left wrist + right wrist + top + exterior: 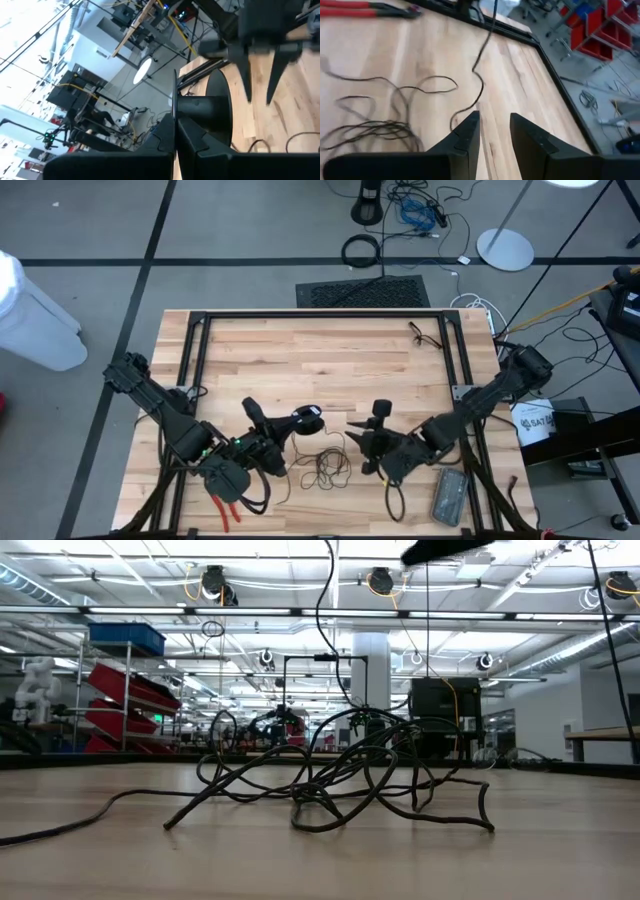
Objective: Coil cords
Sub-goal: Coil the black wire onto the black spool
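Lying tangled on tabletop (330, 365), cord (325, 465) sits between left claw (262, 425), clamped on puck (306, 420), and right claw (378, 417), parted, empty.

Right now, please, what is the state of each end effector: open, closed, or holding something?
Left end effector: closed on the cord's round puck.
Right end effector: open, holding nothing, above the loose cord.

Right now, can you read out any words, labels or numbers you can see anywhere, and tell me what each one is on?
"SAT": partial dark print on the flat white item beside the table's right edge; the rest is cut off.
Grey device on the table near the right arm: any markings too small to read.
Nothing readable on the cord, pliers or shelving in the low view.
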### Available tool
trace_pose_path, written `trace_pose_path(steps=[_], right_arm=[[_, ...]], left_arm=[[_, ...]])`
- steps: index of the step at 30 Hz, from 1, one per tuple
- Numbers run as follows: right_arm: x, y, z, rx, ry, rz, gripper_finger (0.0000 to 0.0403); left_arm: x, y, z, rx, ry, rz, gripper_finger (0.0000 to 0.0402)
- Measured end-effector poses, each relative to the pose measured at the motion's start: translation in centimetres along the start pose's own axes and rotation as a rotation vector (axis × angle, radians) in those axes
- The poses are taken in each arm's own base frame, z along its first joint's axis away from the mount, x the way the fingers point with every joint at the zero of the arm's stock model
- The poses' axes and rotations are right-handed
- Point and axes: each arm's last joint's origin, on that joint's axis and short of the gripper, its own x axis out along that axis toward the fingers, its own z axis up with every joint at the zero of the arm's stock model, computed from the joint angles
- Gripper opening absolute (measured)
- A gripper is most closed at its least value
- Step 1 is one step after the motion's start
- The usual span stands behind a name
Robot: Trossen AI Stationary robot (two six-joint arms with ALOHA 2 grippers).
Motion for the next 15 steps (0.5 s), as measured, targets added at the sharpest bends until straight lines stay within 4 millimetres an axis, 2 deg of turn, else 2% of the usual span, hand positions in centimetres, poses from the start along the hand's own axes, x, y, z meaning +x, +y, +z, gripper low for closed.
trace_pose_path(steps=[3, 7, 11, 15], right_arm=[[1.6, -0.2, -2.1, 0.05, -0.041, -0.024, 0.0093], [3.0, -0.7, -3.6, 0.147, -0.104, 0.015, 0.0093], [3.5, -1.1, -3.9, 0.234, -0.159, 0.018, 0.0093], [4.2, -0.4, -4.0, 0.235, -0.182, 0.121, 0.0093]], left_arm=[[-0.1, 0.0, 0.1, -0.002, -0.008, -0.001, 0.0002], [-0.3, -0.1, 0.2, 0.001, -0.012, -0.004, 0.0002], [-0.4, -0.1, 0.2, 0.001, -0.015, -0.007, 0.0001], [-0.4, -0.1, 0.2, 0.001, -0.015, -0.006, 0.0001]])
